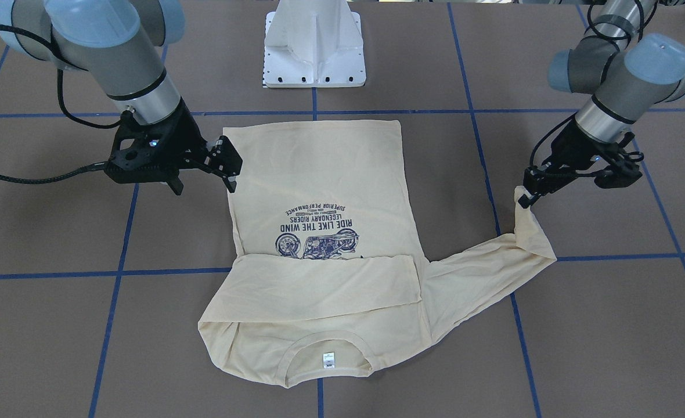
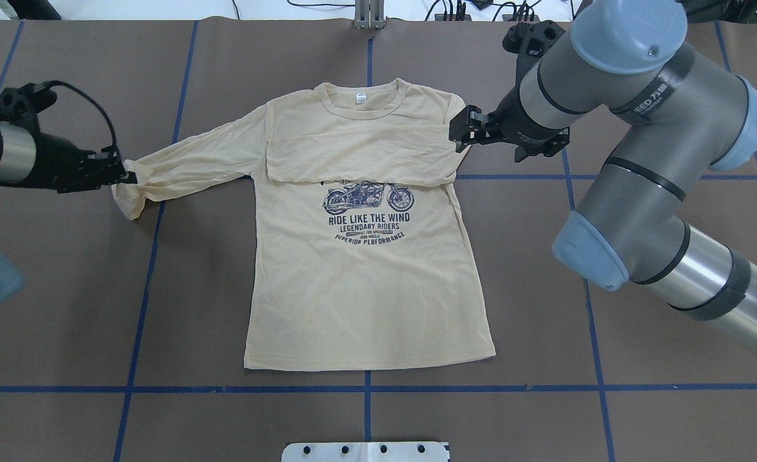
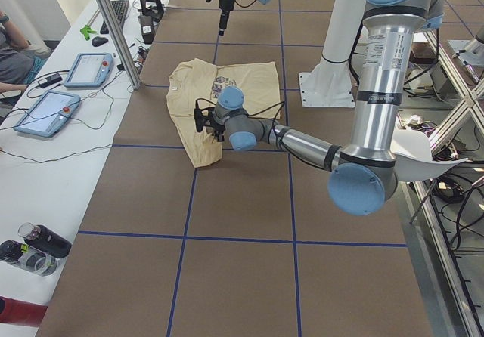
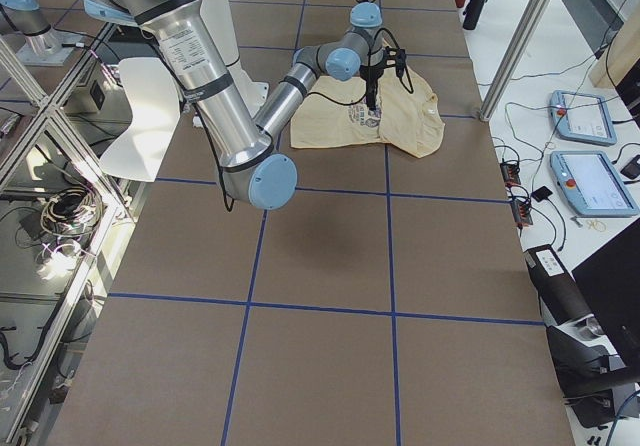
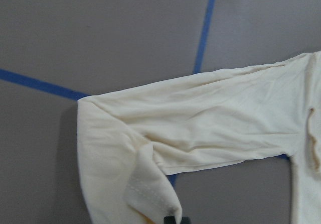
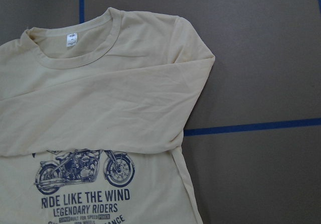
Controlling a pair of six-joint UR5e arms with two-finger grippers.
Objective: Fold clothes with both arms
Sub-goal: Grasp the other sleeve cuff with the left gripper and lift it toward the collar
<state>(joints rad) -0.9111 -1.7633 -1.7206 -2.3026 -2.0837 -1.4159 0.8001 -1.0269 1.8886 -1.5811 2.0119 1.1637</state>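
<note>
The cream-yellow T-shirt lies flat, print up, with its neck label on the far side from me. One sleeve is folded across the chest. The other sleeve stretches out toward my left. My left gripper is shut on that sleeve's cuff and holds it slightly off the table; it also shows in the front view. My right gripper hovers open and empty by the shirt's right shoulder; it also shows in the front view.
The white pedestal base stands behind the shirt's hem. Blue tape lines cross the brown table. An operator bench with tablets and bottles, and a metal post, border the far side.
</note>
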